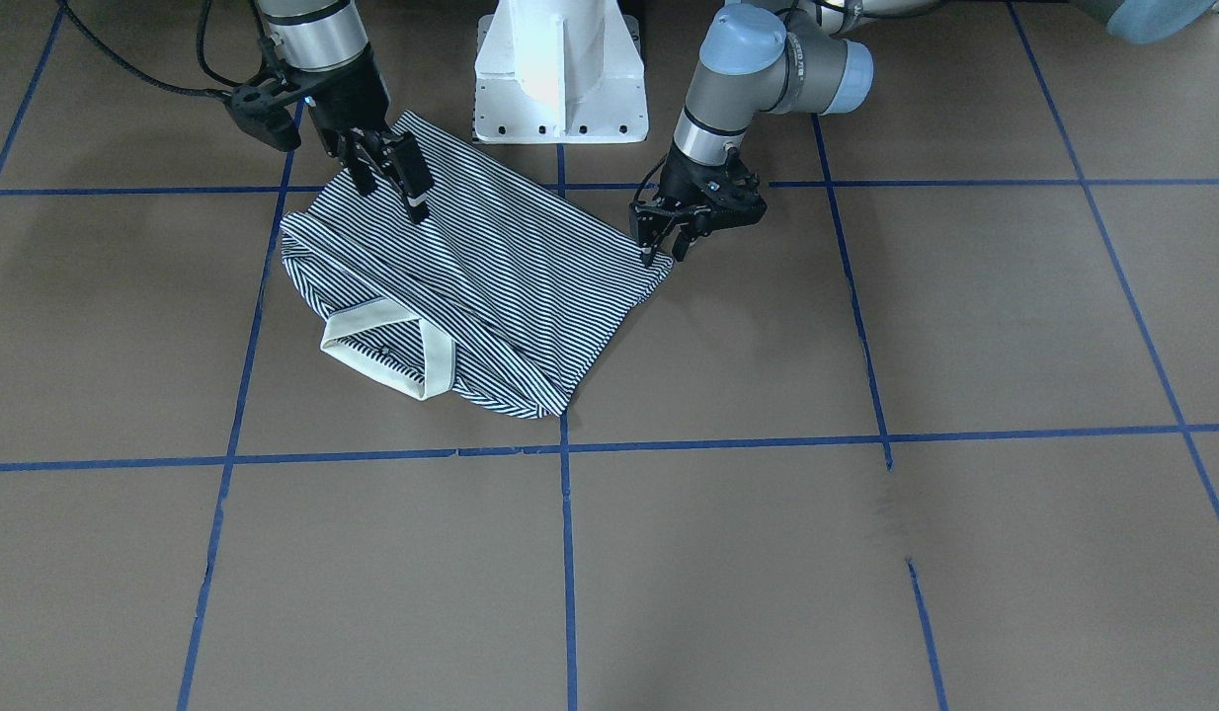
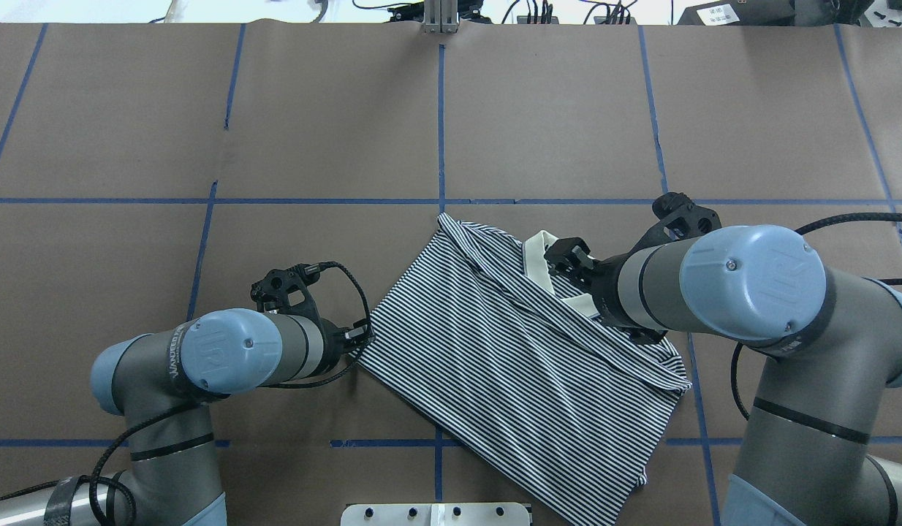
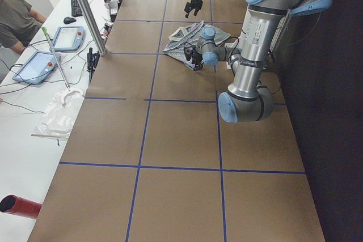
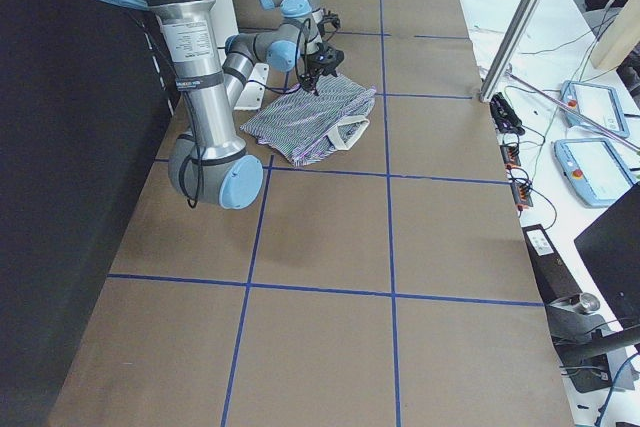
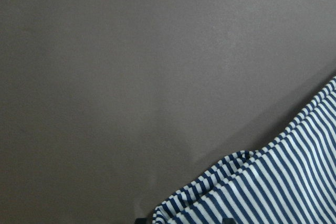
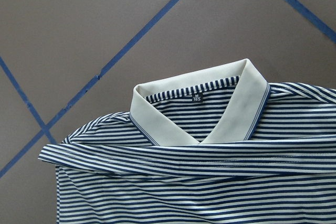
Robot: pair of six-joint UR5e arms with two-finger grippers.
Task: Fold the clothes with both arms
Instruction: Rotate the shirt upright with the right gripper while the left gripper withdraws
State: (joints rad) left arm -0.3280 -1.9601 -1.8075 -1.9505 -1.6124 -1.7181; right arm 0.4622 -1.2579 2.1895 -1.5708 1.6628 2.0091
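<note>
The striped polo shirt (image 1: 491,286) lies folded on the brown table, its cream collar (image 1: 437,360) on the side away from me. It also shows in the overhead view (image 2: 517,358). My left gripper (image 1: 664,252) is low at the shirt's corner, its fingers a little apart. The left wrist view shows that bunched striped edge (image 5: 273,187) right at the fingertips. My right gripper (image 1: 392,197) is open and empty, hovering well above the shirt by its collar. The right wrist view shows the collar (image 6: 173,103) and a folded band of cloth below it.
The white pedestal base (image 1: 560,79) stands close behind the shirt. Blue tape lines (image 1: 567,553) grid the table. A side bench with tablets (image 3: 39,66) lies past the far edge. A red cylinder (image 3: 20,205) lies there too.
</note>
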